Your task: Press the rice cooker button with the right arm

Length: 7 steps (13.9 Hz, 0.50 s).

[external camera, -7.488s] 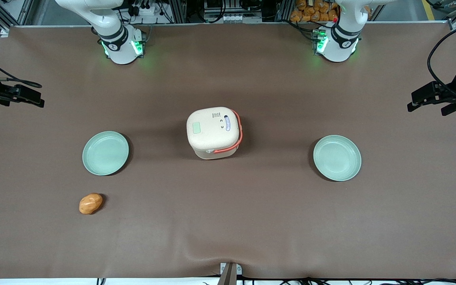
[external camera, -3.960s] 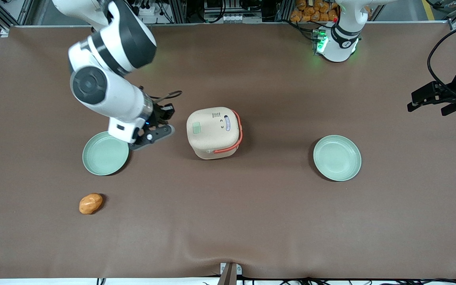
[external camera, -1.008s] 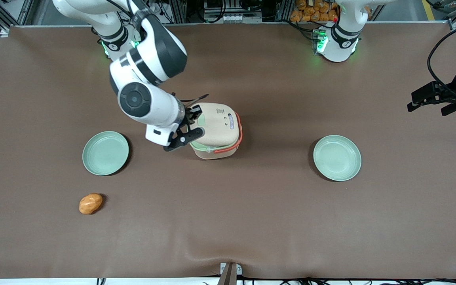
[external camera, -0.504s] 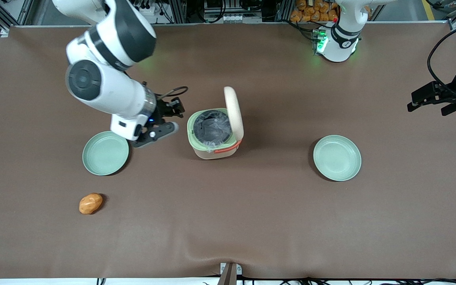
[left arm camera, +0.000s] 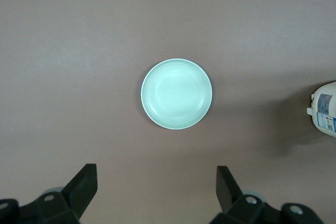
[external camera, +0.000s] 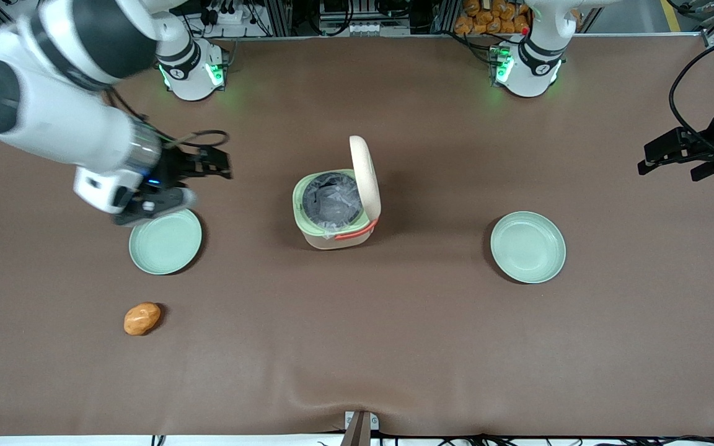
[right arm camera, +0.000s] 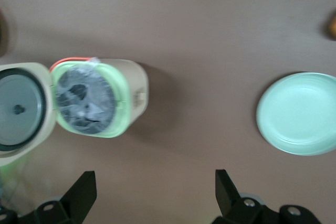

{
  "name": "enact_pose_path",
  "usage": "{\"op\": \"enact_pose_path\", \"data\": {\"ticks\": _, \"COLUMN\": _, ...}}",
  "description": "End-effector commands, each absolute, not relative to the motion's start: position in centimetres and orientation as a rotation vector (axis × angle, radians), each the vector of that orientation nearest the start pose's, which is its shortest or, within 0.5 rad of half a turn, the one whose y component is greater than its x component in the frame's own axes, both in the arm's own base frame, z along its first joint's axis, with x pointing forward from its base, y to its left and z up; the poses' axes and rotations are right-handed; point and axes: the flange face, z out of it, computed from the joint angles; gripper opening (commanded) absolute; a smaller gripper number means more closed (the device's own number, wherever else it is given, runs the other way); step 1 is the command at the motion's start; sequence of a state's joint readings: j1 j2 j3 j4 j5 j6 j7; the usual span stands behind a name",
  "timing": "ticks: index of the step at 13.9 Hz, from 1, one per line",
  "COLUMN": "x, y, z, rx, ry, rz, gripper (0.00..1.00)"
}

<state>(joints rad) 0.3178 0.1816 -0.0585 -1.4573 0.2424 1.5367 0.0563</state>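
Clearly the cooker (external camera: 332,214) is a light, rigid plastic shell; its lid (external camera: 364,179) stands up on its hinge and the pot is exposed. The button is probably on the lid's face, out of sight, and wants only a light fingertip push. The gripper (external camera: 199,176), fingers spread wide and empty, hangs above a plate (external camera: 166,244), well apart from the cooker, toward the working arm's end of the counter (external camera: 394,341).

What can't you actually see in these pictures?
- Button: hidden in every view; the raised lid turns it away.
- Pot's contents: front view, crumpled lining covers them.
- Orange lump: right wrist view, cut by the edge.
The open gripper hovers near the plate.
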Motion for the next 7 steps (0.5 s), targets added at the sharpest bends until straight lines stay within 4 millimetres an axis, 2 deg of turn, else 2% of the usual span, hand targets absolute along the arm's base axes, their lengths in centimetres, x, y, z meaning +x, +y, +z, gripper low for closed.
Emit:
{"op": "enact_pose_path", "data": {"ticks": 1, "x": 57.0, "y": 13.2, "z": 60.2, "rx": -2.98, "ry": -0.224, "rz": 0.129, "gripper": 1.0}}
{"op": "enact_pose_path", "data": {"ticks": 3, "x": 56.7, "y": 9.5, "z": 61.2, "rx": -3.019, "ry": -0.148, "rz": 0.128, "gripper": 1.0}}
{"op": "enact_pose_path", "data": {"ticks": 7, "x": 56.2, "y": 4.6, "z": 62.4, "rx": -3.127, "ry": -0.077, "rz": 0.128, "gripper": 1.0}}
